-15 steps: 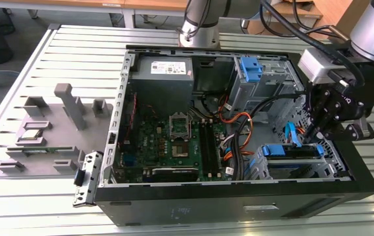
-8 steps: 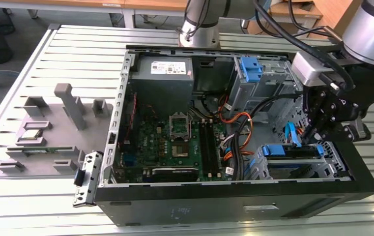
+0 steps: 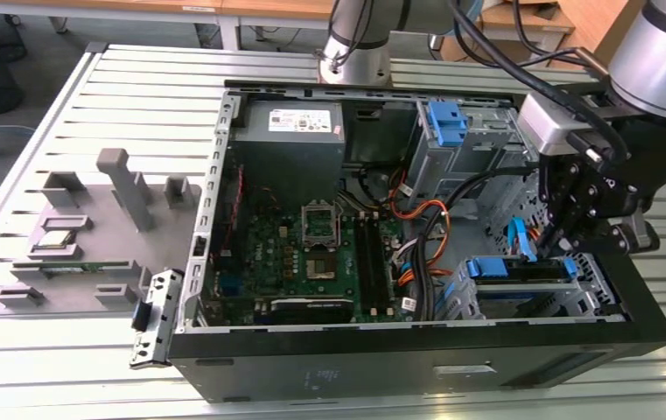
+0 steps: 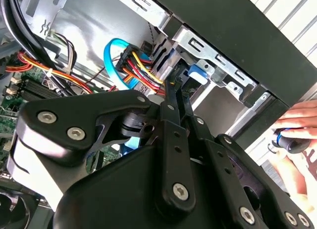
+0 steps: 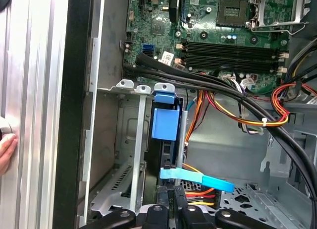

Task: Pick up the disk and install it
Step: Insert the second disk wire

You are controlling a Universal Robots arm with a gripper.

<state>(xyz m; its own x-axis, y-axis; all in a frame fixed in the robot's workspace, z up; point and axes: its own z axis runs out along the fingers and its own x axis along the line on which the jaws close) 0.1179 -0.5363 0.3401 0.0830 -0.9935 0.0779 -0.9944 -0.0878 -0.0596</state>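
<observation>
An open black computer case [image 3: 309,376] lies on its side on a slatted metal worktop [image 3: 134,79], its green motherboard [image 3: 309,254] facing up. In the exterior view the arm reaches down over the case's corner at that view's right, where the gripper [image 3: 566,241] stands just above a metal drive cage [image 3: 543,302]. The disk [image 3: 523,269], seen there by its blue plastic side rail, sits in that cage; in the first wrist view its blue rail tab [image 5: 165,121] and dark edge stand upright in a slot of the cage, beside empty slots. In both wrist views the two black fingers [image 5: 171,199] lie close together, almost touching, at the end of the disk near its connectors; whether they pinch the disk or merely rest closed against it cannot be told. A light-blue flat data cable [image 5: 198,178] and a bundle of red, yellow and orange power wires [image 4: 138,70] run to the same end. At the exterior view's left a grey fixture block [image 3: 87,236] rests on the worktop beside the case. A person's hand [image 4: 297,135] holds a small blue-and-black object outside the case wall in the second wrist view.
</observation>
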